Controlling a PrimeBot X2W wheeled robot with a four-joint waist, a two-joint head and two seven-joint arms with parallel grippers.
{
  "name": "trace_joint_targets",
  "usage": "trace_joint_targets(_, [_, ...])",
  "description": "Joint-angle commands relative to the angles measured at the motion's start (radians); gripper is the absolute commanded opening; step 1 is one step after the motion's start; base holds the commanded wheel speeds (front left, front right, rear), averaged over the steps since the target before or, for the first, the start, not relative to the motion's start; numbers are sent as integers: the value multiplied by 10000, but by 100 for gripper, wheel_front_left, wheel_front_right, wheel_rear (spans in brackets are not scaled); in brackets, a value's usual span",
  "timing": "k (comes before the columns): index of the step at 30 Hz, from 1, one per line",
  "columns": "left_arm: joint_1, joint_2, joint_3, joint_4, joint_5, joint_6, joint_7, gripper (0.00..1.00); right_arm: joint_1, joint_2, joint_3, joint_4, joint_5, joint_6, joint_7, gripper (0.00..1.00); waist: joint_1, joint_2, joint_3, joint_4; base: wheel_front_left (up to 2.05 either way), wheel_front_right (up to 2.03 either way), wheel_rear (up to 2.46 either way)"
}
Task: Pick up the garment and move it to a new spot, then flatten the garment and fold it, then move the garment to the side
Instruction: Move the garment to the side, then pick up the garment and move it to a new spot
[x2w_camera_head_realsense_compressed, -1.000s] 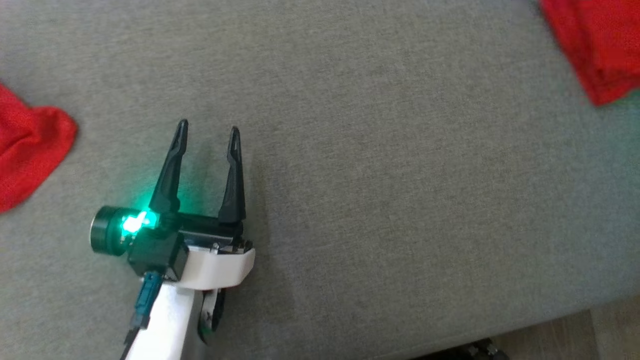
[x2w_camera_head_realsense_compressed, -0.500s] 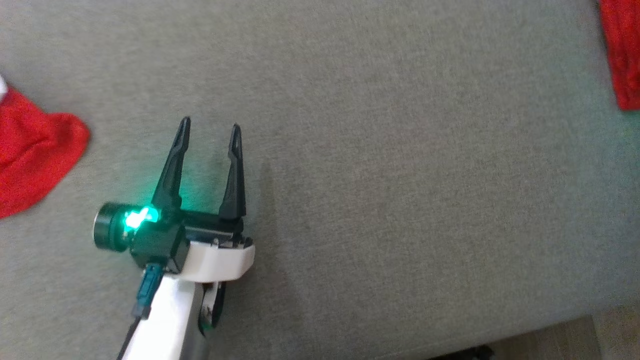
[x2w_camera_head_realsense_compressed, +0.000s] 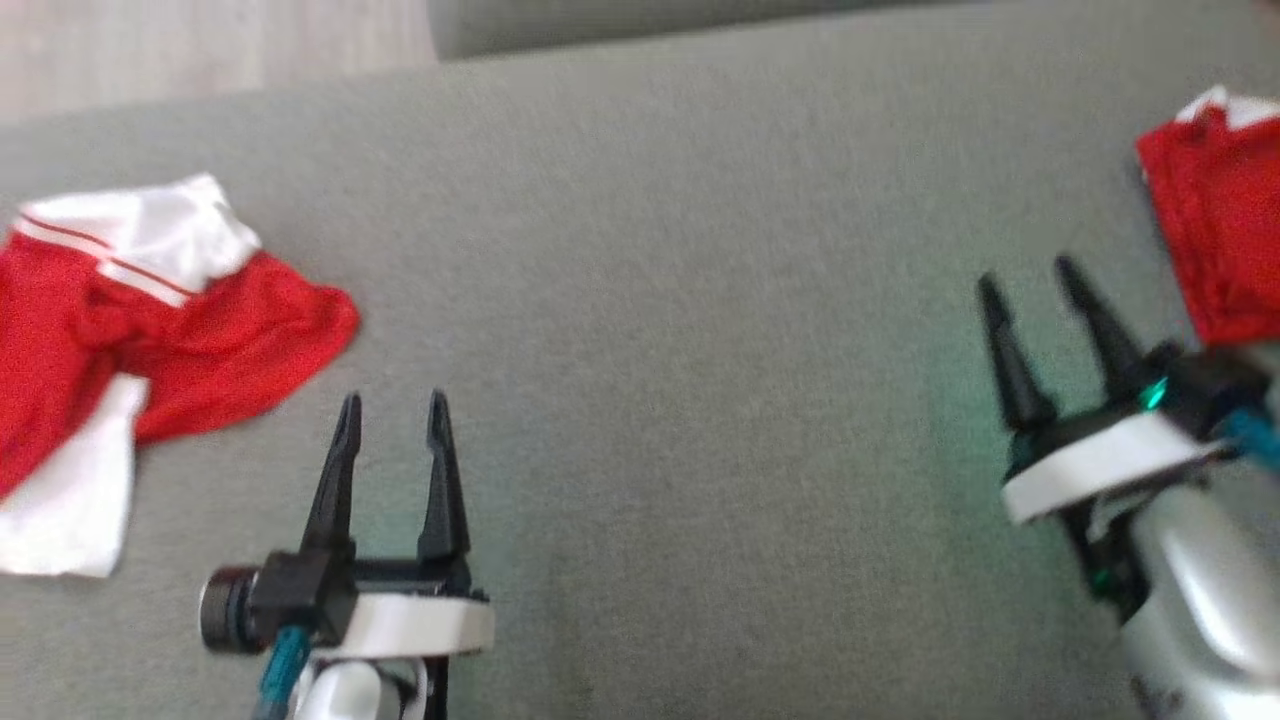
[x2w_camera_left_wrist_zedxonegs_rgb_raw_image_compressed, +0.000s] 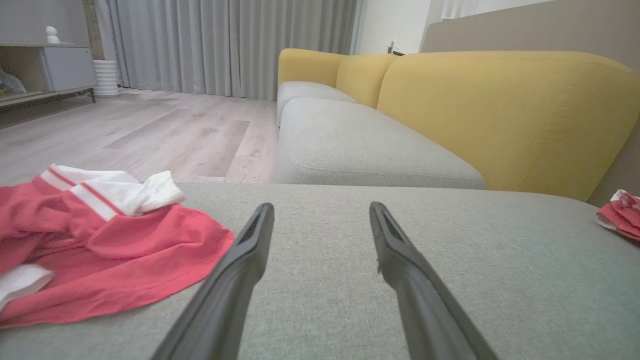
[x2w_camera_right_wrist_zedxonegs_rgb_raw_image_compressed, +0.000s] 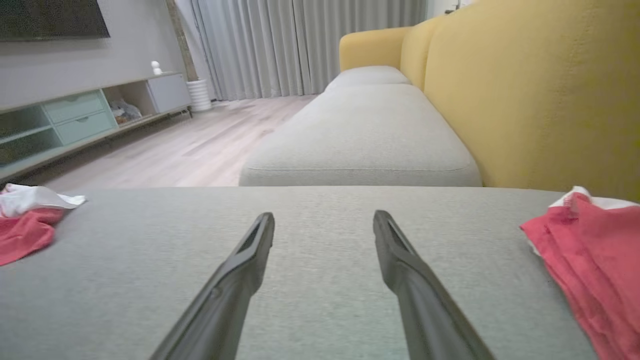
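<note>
A crumpled red and white garment lies at the left of the grey cushion. It spreads left of the fingers in the left wrist view, garment. A folded red garment lies at the far right; the right wrist view has this garment on its right side. My left gripper stands open and empty just right of the crumpled garment, not touching it. My right gripper is open and empty, just left of the folded one. Open jaws also show for the left gripper and the right gripper.
A yellow backrest runs along the right side. A second grey seat lies beyond the cushion's far edge. Wooden floor and a low cabinet are to the left.
The head camera has moved, so the cushion's far edge, more of both garments and my right gripper now show. My left gripper stays open.
</note>
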Motion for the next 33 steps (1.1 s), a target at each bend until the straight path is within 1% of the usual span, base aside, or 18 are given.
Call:
trace_joint_targets(1, [128,-9,426,-237,-27,91,-21,100,369,195,-47,-464,-342,-7,-107,100,3,-1,-1026,439,0,0,0])
trace_joint_targets(5, [742,-9,575,-187,44,79,-21,100,1491,1108,-582,-1070,-1346,-7,-107,100,3,-1,-1764,544,0,0,0])
trace_joint_targets(7, [992,-9,624,-216,300,40,-21,100,2054,1530,-883,-1360,-1753,-7,-107,100,3,-1,-1978,602,0,0,0])
trace_joint_targets(10, [1297,-10,757,-315,623,27,-21,100,2742,1943,-995,-1718,-2241,-7,-108,100,3,-1,-2227,652,0,0,0])
trace_joint_targets(15, [1688,-10,867,-517,1057,-66,-21,100,3420,2167,-939,-1752,-2489,-7,-108,100,3,-1,-2545,693,0,0,0])
trace_joint_targets(20, [2189,-10,971,-478,1190,-105,-21,100,3870,2373,-1073,-1745,-2461,-7,-108,100,3,-1,-2860,732,0,0,0])
trace_joint_targets(33, [2338,-10,1022,-202,1426,-114,-21,100,4094,2564,-1262,-1742,-2450,-7,-108,100,3,-1,-2961,768,0,0,0])
